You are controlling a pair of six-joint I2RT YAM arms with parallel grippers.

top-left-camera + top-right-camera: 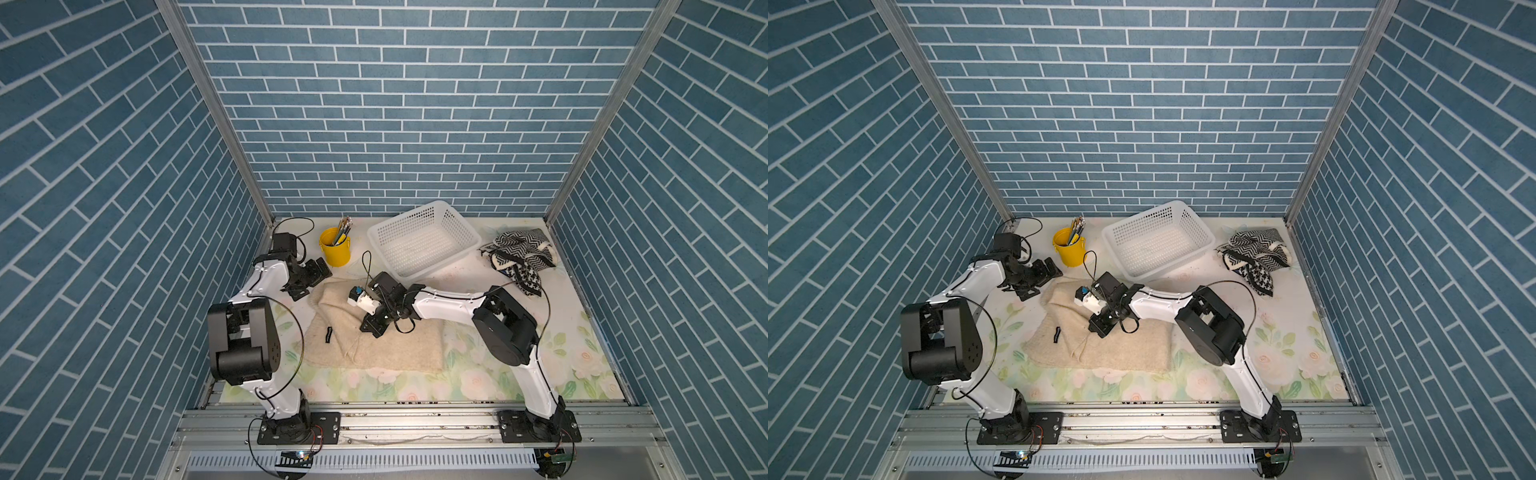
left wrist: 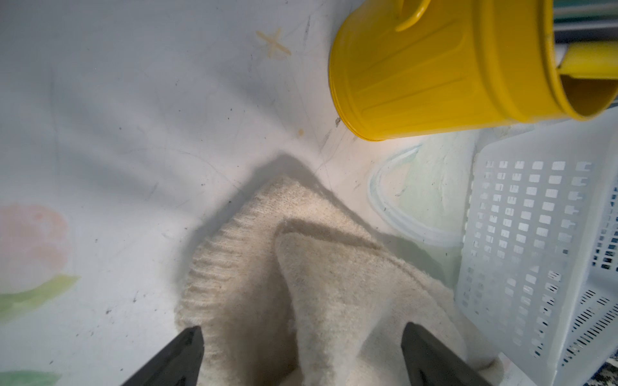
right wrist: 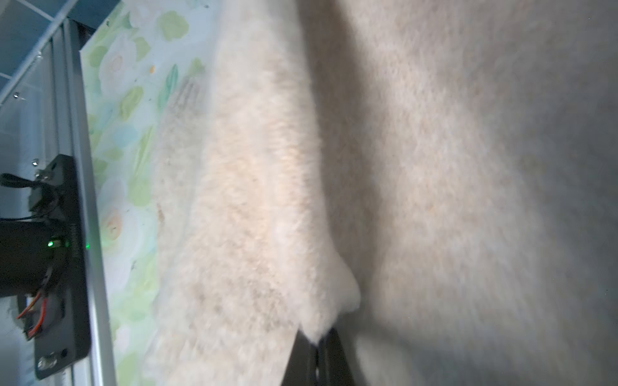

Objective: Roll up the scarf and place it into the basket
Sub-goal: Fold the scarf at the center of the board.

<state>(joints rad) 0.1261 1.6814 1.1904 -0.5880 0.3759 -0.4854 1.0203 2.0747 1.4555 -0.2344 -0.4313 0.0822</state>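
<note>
Floral tabletop (image 1: 478,382): cream scarf (image 1: 374,345) spread nearer than the basket (image 1: 415,222), black tag (image 1: 328,334) unreadable (too small). My right gripper (image 3: 317,337) pinches a fold; left gripper (image 2: 301,329) gapes wide over its far-left corner.

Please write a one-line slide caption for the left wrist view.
Open left tool poised over a folded corner of the cream scarf, with the yellow bucket and white basket close by.

Lab robot cell, not a real room. Brick wallpaper (image 1: 374,104) on three flat panels, aluminium post (image 1: 219,112) at each corner, left arm (image 1: 266,282) and right arm (image 1: 449,303) bolted through black base plates (image 1: 328,428) to a rail (image 1: 415,417). Floral mat (image 1: 478,382) as tabletop, basket (image 1: 453,228) and yellow bucket (image 1: 334,249) on it.
</note>
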